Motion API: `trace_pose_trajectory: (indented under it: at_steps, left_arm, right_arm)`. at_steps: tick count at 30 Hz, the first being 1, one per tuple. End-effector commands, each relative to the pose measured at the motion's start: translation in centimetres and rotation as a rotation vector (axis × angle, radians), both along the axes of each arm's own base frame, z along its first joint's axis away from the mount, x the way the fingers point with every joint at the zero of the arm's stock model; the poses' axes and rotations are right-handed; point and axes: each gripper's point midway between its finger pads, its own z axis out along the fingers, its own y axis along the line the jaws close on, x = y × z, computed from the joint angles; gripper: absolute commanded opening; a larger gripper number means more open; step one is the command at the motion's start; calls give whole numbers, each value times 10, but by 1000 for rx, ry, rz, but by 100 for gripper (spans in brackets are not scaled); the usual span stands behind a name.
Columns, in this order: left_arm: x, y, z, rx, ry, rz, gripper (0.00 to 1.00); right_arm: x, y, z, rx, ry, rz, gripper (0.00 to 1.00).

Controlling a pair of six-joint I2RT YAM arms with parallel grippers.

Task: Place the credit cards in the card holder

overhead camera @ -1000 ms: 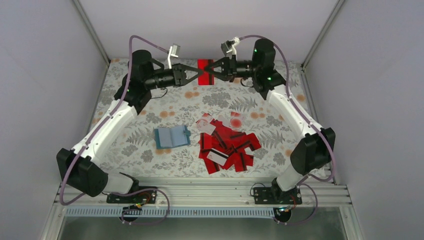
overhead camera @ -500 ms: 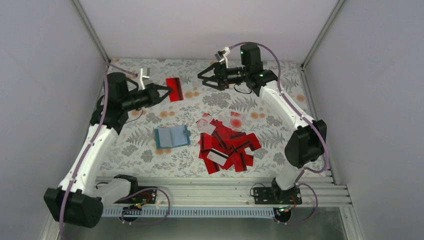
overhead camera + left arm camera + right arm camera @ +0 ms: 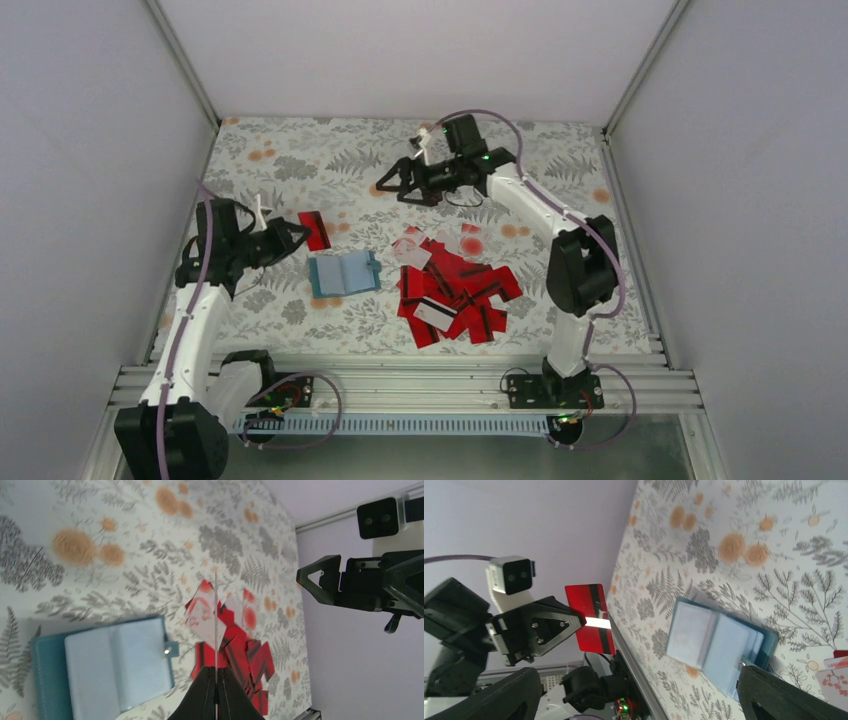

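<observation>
Item: red card [image 3: 316, 230], passed from my right tool [image 3: 386, 186], now spread wide and empty, to my left tool [image 3: 298, 236], clamped on it; being lowered toward the open card holder [image 3: 343, 273]; remaining credit cards [image 3: 455, 292] heaped on table [image 3: 300, 160]; insertion likely next.

In the left wrist view the held card [image 3: 215, 630] shows only its thin edge, and the card holder [image 3: 115, 665] runs off the bottom.
</observation>
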Motion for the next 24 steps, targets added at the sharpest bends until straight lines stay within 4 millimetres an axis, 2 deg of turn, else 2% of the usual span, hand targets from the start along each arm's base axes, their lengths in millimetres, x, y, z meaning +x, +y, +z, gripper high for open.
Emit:
trace_pose_trajectory:
  at_steps: [1,6,9,18,24]
  left_arm:
    - [-9,1,-26,41,28,-38,2]
    - [-19,-1,-67,38,121,-52,2]
    - [-25,1,-86,39,172,-37,2]
    - [-22,-5,-115,52,239,-21,2]
    - [-17,-17,-124,76,225,-44,2]
  right_arm:
    - [-15,23,-32,-87,-6,61,98]
    - [-34,39,-76,-213,-7,143,92]
    - [-43,44,-93,-258,-13,178,85]
    - [-69,67,-115,-250,-21,289,65]
    - [-76,70,-129,-259,-12,320,48]
